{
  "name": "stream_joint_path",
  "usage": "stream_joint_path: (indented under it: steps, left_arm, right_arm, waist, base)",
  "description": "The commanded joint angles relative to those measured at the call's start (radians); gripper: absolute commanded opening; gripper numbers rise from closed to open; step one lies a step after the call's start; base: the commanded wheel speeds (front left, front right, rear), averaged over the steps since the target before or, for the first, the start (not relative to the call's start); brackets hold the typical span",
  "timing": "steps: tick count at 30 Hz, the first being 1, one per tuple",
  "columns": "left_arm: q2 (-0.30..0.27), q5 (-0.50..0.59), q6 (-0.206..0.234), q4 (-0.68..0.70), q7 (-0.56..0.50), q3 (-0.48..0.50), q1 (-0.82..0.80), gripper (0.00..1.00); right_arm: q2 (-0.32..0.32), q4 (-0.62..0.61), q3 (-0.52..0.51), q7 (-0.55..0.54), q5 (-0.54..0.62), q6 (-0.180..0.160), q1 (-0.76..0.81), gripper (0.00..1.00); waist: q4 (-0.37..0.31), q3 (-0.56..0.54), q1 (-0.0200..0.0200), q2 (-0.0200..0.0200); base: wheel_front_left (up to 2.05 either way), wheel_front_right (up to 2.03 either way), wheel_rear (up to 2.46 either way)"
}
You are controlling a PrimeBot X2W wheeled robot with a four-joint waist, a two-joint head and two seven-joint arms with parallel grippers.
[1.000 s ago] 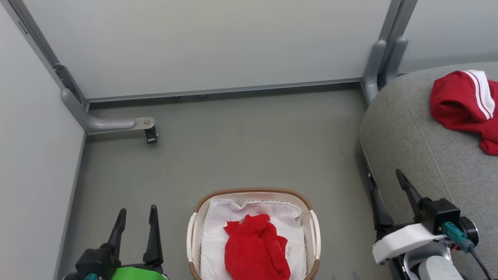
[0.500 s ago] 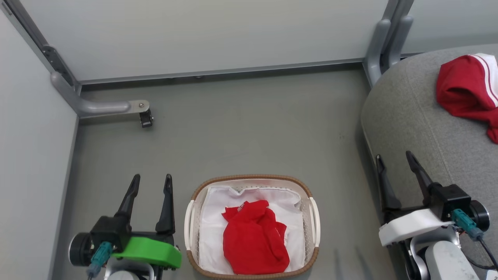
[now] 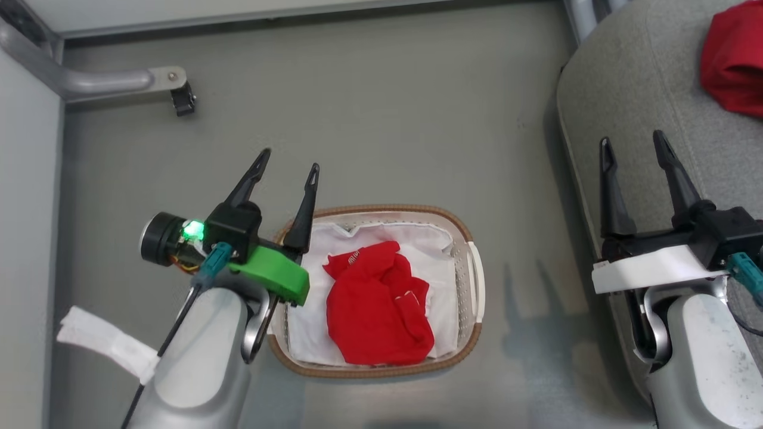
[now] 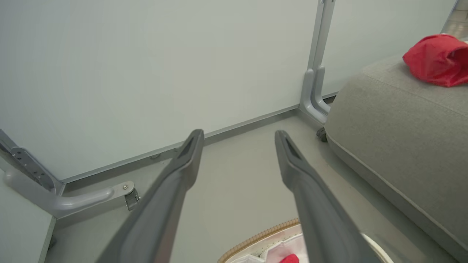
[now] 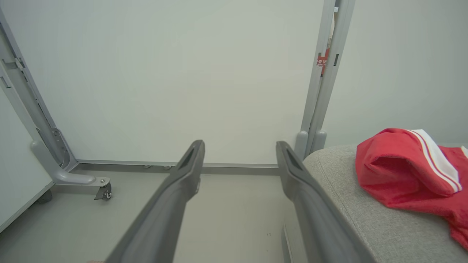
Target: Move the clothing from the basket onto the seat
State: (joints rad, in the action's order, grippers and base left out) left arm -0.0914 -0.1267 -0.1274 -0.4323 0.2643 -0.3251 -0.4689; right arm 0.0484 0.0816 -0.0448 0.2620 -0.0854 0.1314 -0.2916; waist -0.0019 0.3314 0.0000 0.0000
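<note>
Grey floor [image 3: 387, 119], left end effector [image 3: 290, 159] by basket [image 3: 381, 210], fingers [image 3: 303, 208] forward, wide apart, empty (right end effector [image 3: 631, 138] likewise, beside seat [image 3: 644, 71]).

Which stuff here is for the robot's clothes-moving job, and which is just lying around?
For the job: crumpled red top, basket it lies in, grey seat, striped red top already on the seat.

Just lying about: white liner cloth in the basket, metal foot with a little wheel, wall panels.
</note>
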Motion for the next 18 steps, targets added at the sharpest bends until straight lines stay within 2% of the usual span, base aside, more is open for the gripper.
stream_joint_path:
  steps: [1, 7, 18]
  left_arm:
    - [-0.007, 0.004, -0.003, -0.032, 0.0, -0.017, -0.049, 1.0]
    - [0.003, -0.011, -0.003, -0.185, -0.008, -0.142, -0.168, 1.0]
    - [-0.004, -0.109, -0.003, -0.438, -0.113, -0.417, -0.317, 1.0]
  right_arm:
    - [0.004, -0.009, -0.002, 0.005, -0.003, -0.001, -0.027, 1.0]
    - [0.004, -0.028, -0.018, 0.005, -0.02, -0.001, -0.078, 1.0]
    - [0.004, -0.082, 0.003, 0.005, -0.069, -0.001, -0.156, 1.0]
  waist:
    - [-0.048, 0.158, 0.0, 0.0]
    - [-0.075, 0.295, 0.0, 0.0]
    - [-0.131, 0.475, 0.0, 0.0]
  base:
    - [0.0, 0.0, 0.0]
    - [0.0, 0.0, 0.0]
    - [0.0, 0.0, 0.0]
